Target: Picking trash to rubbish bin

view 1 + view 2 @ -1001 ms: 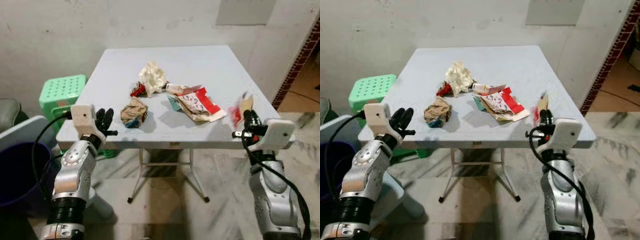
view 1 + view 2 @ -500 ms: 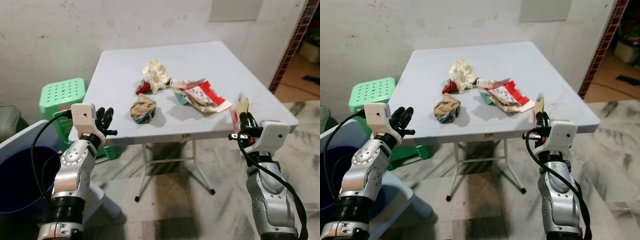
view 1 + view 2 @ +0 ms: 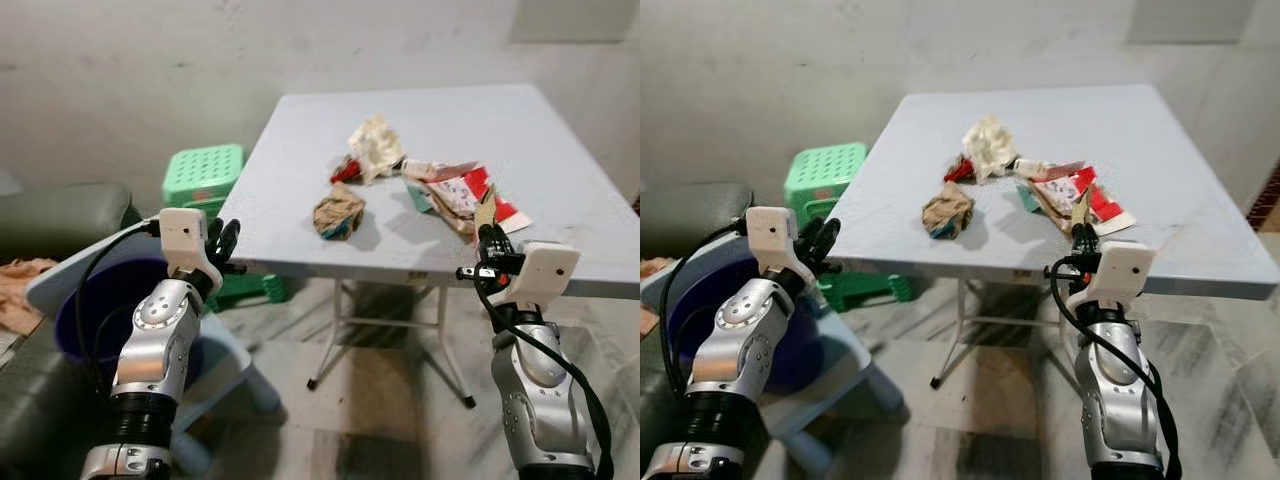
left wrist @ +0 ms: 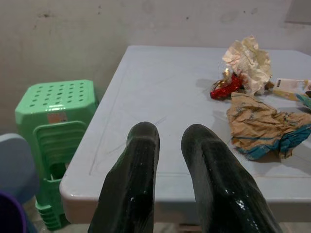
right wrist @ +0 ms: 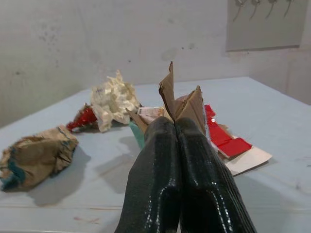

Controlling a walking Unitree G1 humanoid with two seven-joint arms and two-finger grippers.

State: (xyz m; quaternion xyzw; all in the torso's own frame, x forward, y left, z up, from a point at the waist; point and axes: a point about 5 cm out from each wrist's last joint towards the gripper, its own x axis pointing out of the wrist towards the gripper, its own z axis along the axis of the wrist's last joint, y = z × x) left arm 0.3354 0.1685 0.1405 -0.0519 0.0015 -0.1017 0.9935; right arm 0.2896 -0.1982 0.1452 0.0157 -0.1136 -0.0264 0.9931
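My right gripper (image 3: pixel 487 240) is shut on a scrap of brown cardboard (image 5: pixel 182 99), held just off the near edge of the pale grey table (image 3: pixel 300 130). On the tabletop lie a crumpled white paper (image 3: pixel 375 143), a small red wrapper (image 3: pixel 344 171), a crumpled brown paper ball (image 3: pixel 338 210) and flat red-and-white packaging (image 3: pixel 455 190). My left gripper (image 3: pixel 225 245) hovers by the table's near left corner, its fingers (image 4: pixel 143 145) slightly apart with nothing between them. The purple bin (image 3: pixel 85 320) stands low at my left, below the left arm.
A pale blue plastic frame (image 3: pixel 235 365) surrounds the bin. A green stool (image 3: pixel 205 175) stands beside the table's left side. A dark sofa (image 3: pixel 60 210) is at the far left. The table's metal legs (image 3: pixel 335 330) stand on marble floor.
The view has swung to the left: the table now sits further right, and the bin and sofa have come further into view. Both arms keep their pose, and the right gripper still holds the cardboard.
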